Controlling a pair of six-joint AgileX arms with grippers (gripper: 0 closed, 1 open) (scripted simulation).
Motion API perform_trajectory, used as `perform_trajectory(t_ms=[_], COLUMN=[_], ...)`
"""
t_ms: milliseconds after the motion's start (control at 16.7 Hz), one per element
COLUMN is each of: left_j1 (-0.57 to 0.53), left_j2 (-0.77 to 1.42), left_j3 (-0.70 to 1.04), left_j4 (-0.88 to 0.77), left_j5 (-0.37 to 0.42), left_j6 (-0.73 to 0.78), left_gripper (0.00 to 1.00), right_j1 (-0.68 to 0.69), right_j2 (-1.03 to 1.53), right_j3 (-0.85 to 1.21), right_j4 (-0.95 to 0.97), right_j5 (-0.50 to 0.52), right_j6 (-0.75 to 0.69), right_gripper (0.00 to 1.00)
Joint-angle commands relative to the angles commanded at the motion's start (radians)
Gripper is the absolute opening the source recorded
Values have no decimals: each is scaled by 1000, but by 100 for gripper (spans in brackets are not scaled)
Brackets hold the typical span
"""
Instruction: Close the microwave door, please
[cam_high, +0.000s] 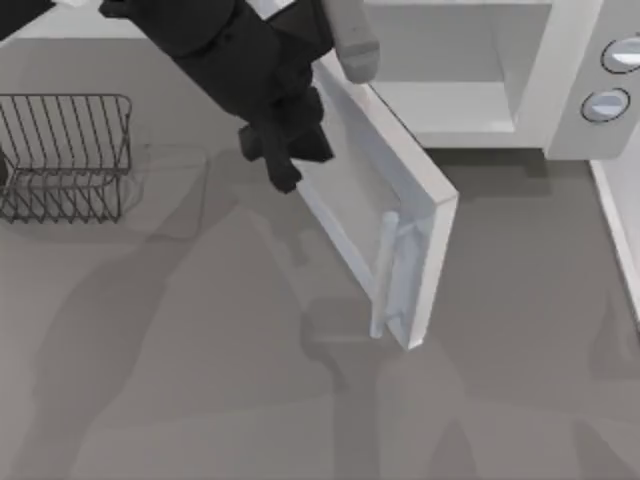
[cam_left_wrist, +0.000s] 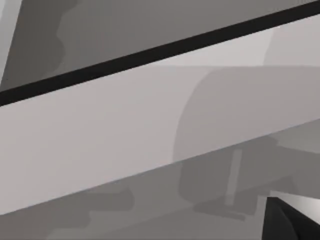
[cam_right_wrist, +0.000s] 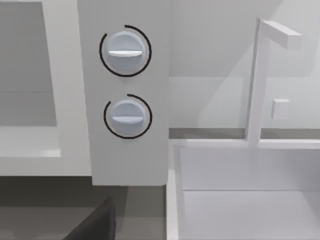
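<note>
Grey matte tabletop (cam_high: 200, 400) up front, smooth and shadow-streaked. Just beyond it the microwave door (cam_high: 425, 215), a thick white slab with a speckled grey window, swings half open toward the table's middle, its pale blue-grey bar handle (cam_high: 385, 270) on the outer face. Left gripper (cam_high: 285, 150), black and blocky, sits against the door's window side; whether its fingers are spread or closed, I cannot tell. Dark wire rack (cam_high: 65, 155) stands far left. Behind, the white microwave (cam_high: 560, 80) shows two round knobs (cam_right_wrist: 125, 50).

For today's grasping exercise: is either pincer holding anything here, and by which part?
Cannot be told: the left pincer sits at the microwave door's outer face, away from its handle, fingers unclear.
</note>
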Motion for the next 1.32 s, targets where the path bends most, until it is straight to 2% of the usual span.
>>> perform_trajectory(t_ms=[1320], left_j1=[-82], left_j2=[72], left_j3=[95], left_j4=[9], left_j5=[-30], left_j6=[-88], left_gripper=[0], right_j1=[0], right_j2=[0], right_j3=[0], right_j4=[0], right_j5=[0], right_j6=[0], right_gripper=[100])
